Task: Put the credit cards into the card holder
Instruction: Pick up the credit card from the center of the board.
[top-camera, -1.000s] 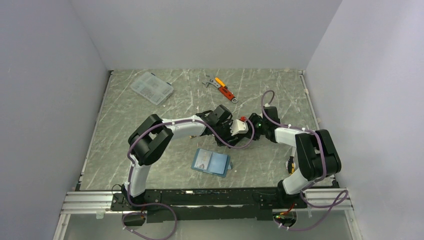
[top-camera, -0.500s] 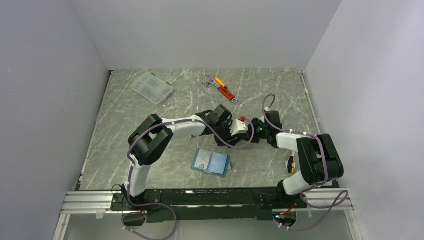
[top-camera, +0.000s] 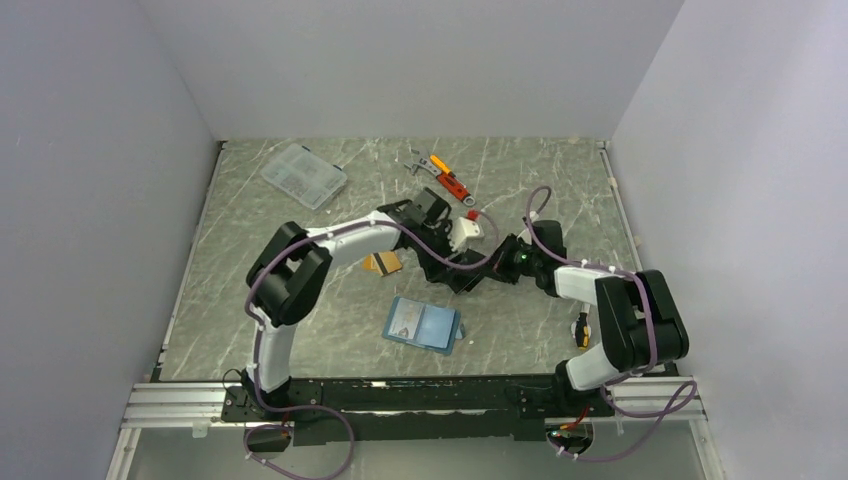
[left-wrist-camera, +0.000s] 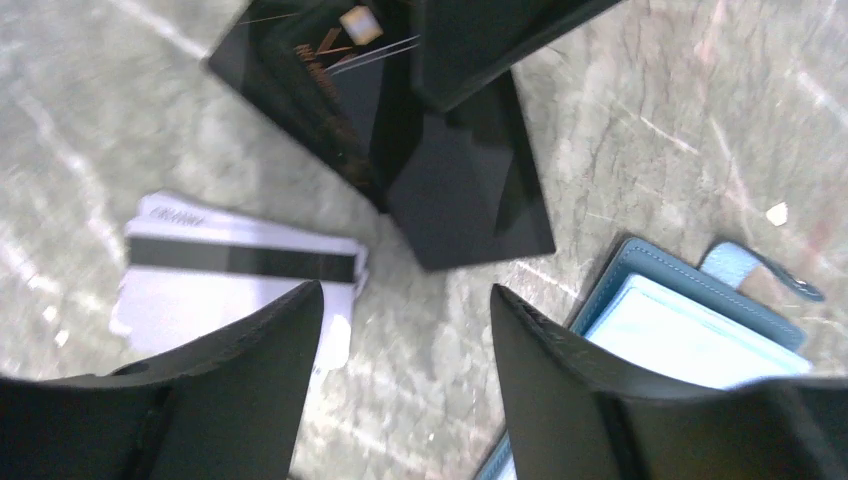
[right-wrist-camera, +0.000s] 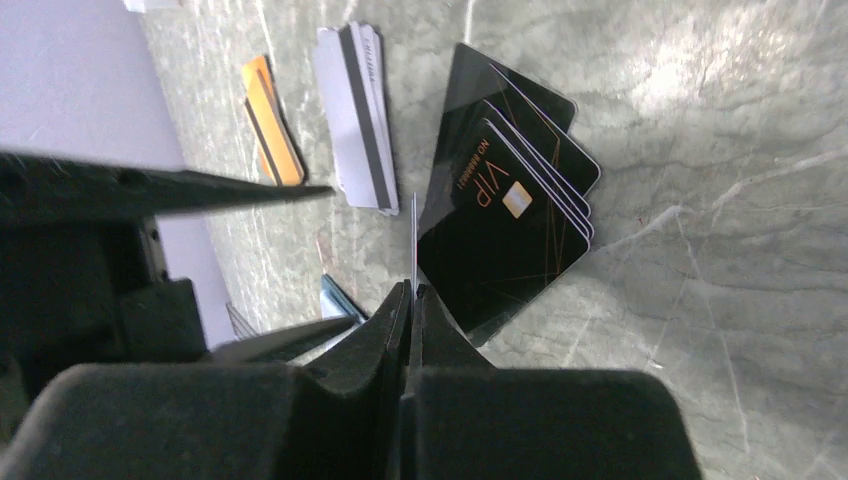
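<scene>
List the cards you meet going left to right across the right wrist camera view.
orange cards → silver-grey striped cards → thin edge-on card → black VIP cards

Black card (right-wrist-camera: 500, 240): "VIP"; smaller print beside, perhaps "NO".
</scene>
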